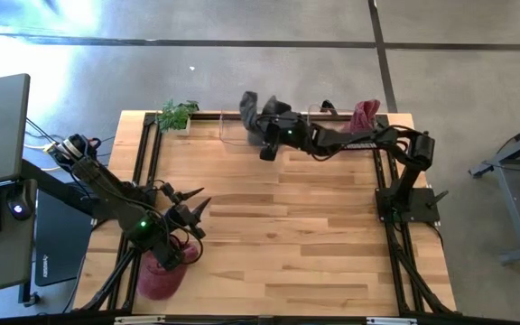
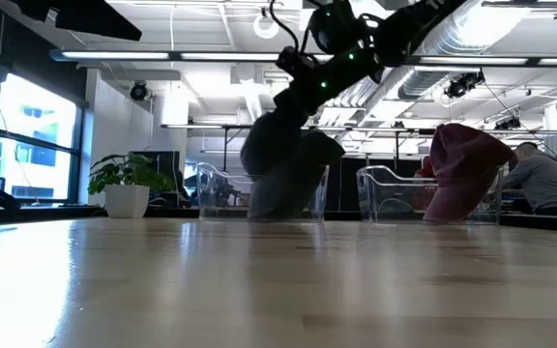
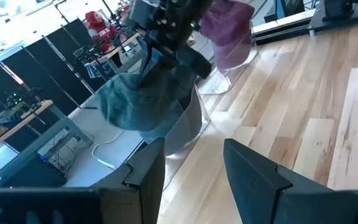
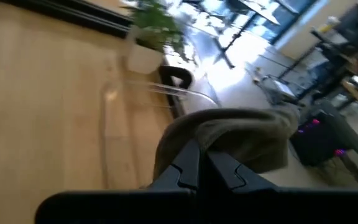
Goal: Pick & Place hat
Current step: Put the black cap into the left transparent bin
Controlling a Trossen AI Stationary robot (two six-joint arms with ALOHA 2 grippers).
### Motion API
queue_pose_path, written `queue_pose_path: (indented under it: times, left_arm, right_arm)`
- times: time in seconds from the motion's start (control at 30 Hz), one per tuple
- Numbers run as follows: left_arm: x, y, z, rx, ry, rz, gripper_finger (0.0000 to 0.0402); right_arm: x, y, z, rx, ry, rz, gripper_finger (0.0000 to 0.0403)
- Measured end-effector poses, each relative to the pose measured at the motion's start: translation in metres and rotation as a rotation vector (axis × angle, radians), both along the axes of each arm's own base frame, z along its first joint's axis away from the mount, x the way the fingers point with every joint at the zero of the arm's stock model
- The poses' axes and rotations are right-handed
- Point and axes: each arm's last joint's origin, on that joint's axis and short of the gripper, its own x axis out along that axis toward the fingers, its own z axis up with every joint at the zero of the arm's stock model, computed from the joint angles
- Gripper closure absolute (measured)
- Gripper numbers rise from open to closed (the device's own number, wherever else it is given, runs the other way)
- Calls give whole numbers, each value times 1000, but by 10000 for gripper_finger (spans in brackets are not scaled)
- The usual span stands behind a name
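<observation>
- The dark grey hat (image 1: 253,110) hangs from the right gripper (image 1: 266,137) at the far edge of the table (image 1: 287,235), over a clear plastic bin (image 2: 259,193) that stands there.
- In the right wrist view the two dark fingers (image 4: 188,167) are pressed together on a fold of the hat's (image 4: 241,134) cloth, so this gripper is clamped on the hat.
- In the low view the hat (image 2: 283,169) droops below the gripper (image 2: 293,97), its lower part level with the bin's walls; whether it touches the bin cannot be told.
- A second clear bin (image 2: 395,196) stands beside the first along the same edge, with a maroon hat (image 2: 460,174) draped over its rim.
- The left wrist view shows the grey hat (image 3: 145,102) against the rim of its bin (image 3: 188,124), and the maroon hat (image 3: 225,31) on the other bin farther off.
- A small potted plant (image 1: 177,116) sits at the far left corner of the table.
- The left gripper (image 1: 197,217) is moving over the left part of the table, its fingers (image 3: 253,171) spread apart and holding nothing.
- Another maroon hat (image 1: 162,275) lies at the front left corner, just beside the left arm.
- A person in a grey top (image 2: 540,179) shows in the room beyond the table.
</observation>
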Motion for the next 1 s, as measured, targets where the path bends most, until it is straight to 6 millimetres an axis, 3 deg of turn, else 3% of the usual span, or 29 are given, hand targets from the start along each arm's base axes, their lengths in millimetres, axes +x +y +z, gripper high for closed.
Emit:
queue_pose_path:
  times: [0.1, 0.27, 0.47, 0.6, 0.77, 0.87, 1.0]
  left_arm:
    - [7, 13, -2, -6, -26, 75, 245]
    - [27, 66, -13, 17, -6, 338, 257]
    - [46, 124, -13, 31, 60, 586, 335]
    - [69, 145, -8, -39, 174, 519, 394]
    - [93, 165, 5, -122, 186, 251, 388]
    - [103, 178, 2, -120, 165, 247, 399]
    - [100, 193, 3, -136, 160, 287, 398]
  right_arm:
    - [-4, 0, -8, 11, -26, -40, 403]
    - [-5, 6, -15, 48, -27, -87, 403]
    - [-2, 16, -14, 82, -58, -122, 402]
    - [-5, 21, -11, 118, -68, -152, 391]
    - [-16, 28, 4, 176, -66, -202, 367]
    - [-29, 32, 18, 226, -66, -210, 336]
    - [-53, 35, 42, 297, -84, -255, 279]
